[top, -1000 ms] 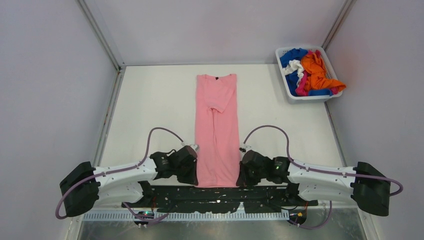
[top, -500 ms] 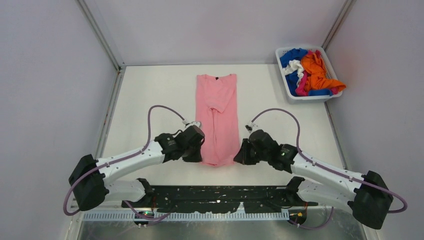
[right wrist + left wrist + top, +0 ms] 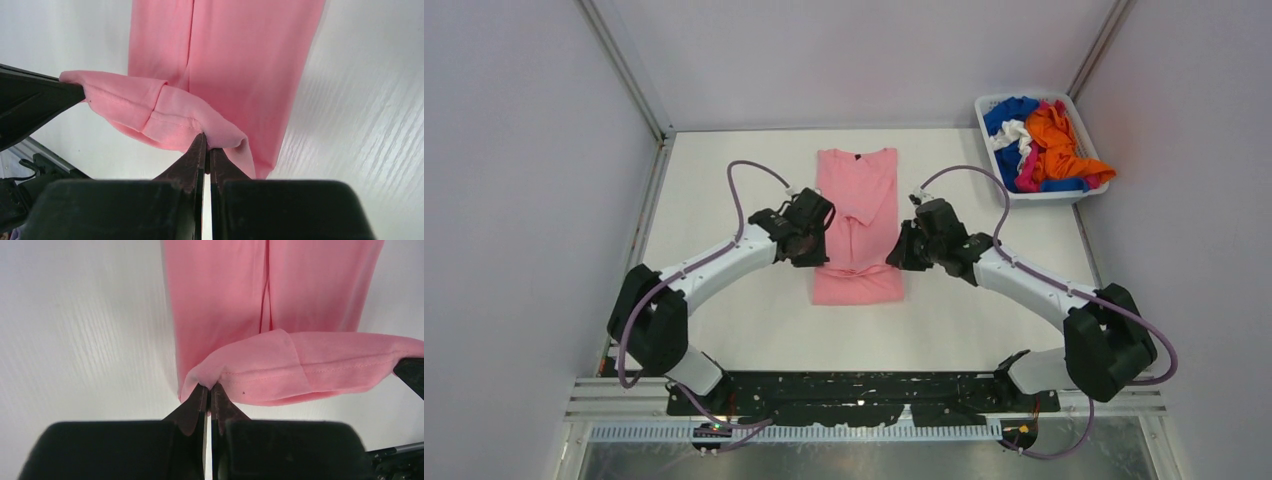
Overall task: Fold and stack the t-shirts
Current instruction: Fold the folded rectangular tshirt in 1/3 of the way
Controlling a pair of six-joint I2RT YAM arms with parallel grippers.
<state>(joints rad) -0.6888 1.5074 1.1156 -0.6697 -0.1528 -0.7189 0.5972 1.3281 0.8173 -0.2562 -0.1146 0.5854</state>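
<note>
From above: midway through the first fold of the pink shirt [image 3: 856, 200], spread lengthwise on the middle of the table [image 3: 724, 200] with its collar at the far end. Already narrowed into a long strip, sleeves tucked in. Now doubled over at the near end, with the hem raised above the lower half and pinched at either corner by the left gripper [image 3: 817, 250] and the right gripper [image 3: 902, 252]. Not yet laid flat, so probably one fold left to finish here, perhaps another after. Still heaped unfolded in the basket [image 3: 1034, 195] at the far right: the other shirts [image 3: 1044, 145], orange, blue, white and hot pink. No stack begun anywhere, so most of the job remains.

From the left wrist: fingers closed tight on the left corner of the hem, with a bunched peak of cloth right at the tips. Stitched edge stretched away to the right, hanging clear of the flat layer beneath.

From the right wrist: same picture mirrored, fingers clamped on the right corner, hem sagging a little across towards the other arm's dark fingers at the left.

Against a second ago, from above: then stretched to full length, reaching the near edge of the table, both arms low at the near hem. Since then carried well away from the near edge towards the collar, arms swung out and forward together, visible length cut by about a third. Basket and its contents unchanged.
</note>
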